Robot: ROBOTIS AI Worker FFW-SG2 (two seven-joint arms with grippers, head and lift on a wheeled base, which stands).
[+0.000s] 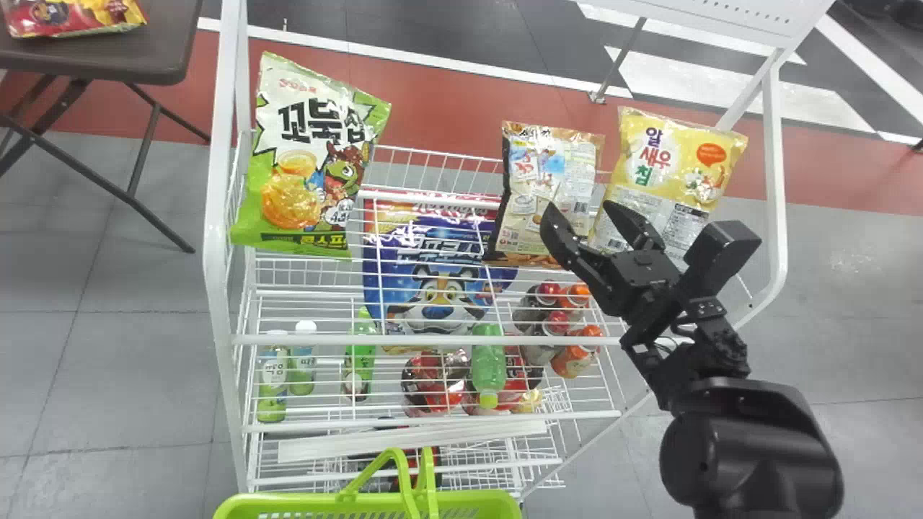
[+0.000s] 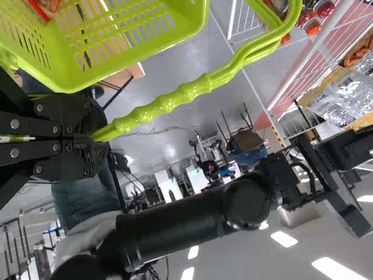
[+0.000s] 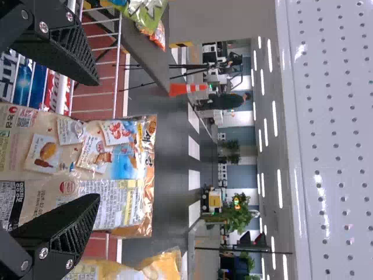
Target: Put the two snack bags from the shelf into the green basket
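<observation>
The right gripper (image 1: pixel 581 216) stands open in front of the brown snack bag (image 1: pixel 533 169), which is upright on the top shelf. In the right wrist view, that gripper (image 3: pixel 98 140) has one finger at each side of the brown bag (image 3: pixel 125 157); whether they touch it I cannot tell. A yellow snack bag (image 1: pixel 667 166) stands to its right on the same shelf. The green basket (image 1: pixel 288 504) sits low before the rack. In the left wrist view, the left gripper (image 2: pixel 96 137) is closed around a handle of the basket (image 2: pixel 134 44); something red shows inside it.
A green snack bag (image 1: pixel 310 166) and a blue one (image 1: pixel 436 267) are farther left on the white wire rack (image 1: pixel 216 216). Bottles and cans stand on lower levels. A perforated white panel (image 3: pixel 332 140) is above the right gripper. A dark table (image 1: pixel 108 58) is at far left.
</observation>
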